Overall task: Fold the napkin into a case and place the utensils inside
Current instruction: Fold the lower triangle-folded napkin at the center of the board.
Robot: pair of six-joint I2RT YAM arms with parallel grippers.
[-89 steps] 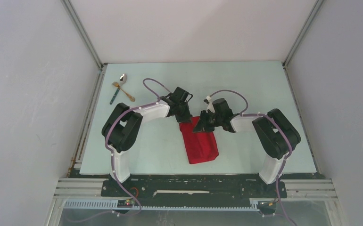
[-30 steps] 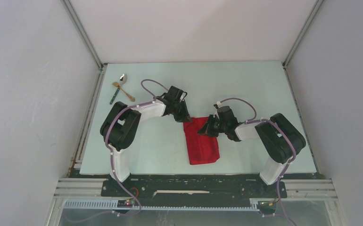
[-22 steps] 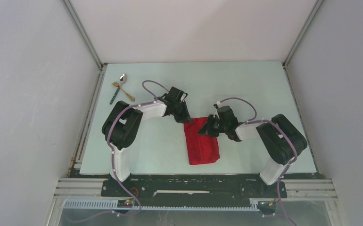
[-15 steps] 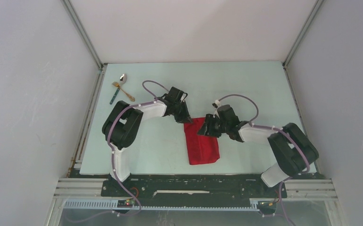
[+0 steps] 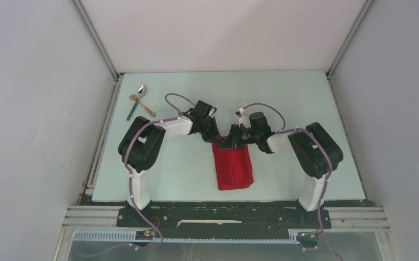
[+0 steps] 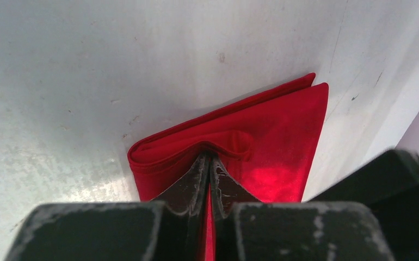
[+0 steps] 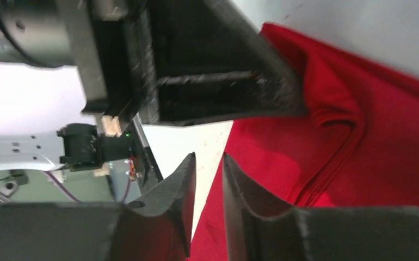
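Red folded napkin point(image 5: 233, 169) lies flat on the worktop point(image 5: 283, 92). The left tool point(image 6: 210, 163) is closed tightly and pinches a fold of the napkin edge. The right tool point(image 7: 207, 160), just beside it, stands slightly open and holds nothing.

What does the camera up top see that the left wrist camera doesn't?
Only the top view shows the utensils, lying at the far left corner of the table, well away from the napkin. Only the left wrist view shows, close up, the left gripper shut on a raised pinch of cloth, and the stacked layers along the fold. Both show the red napkin folded on the pale table.
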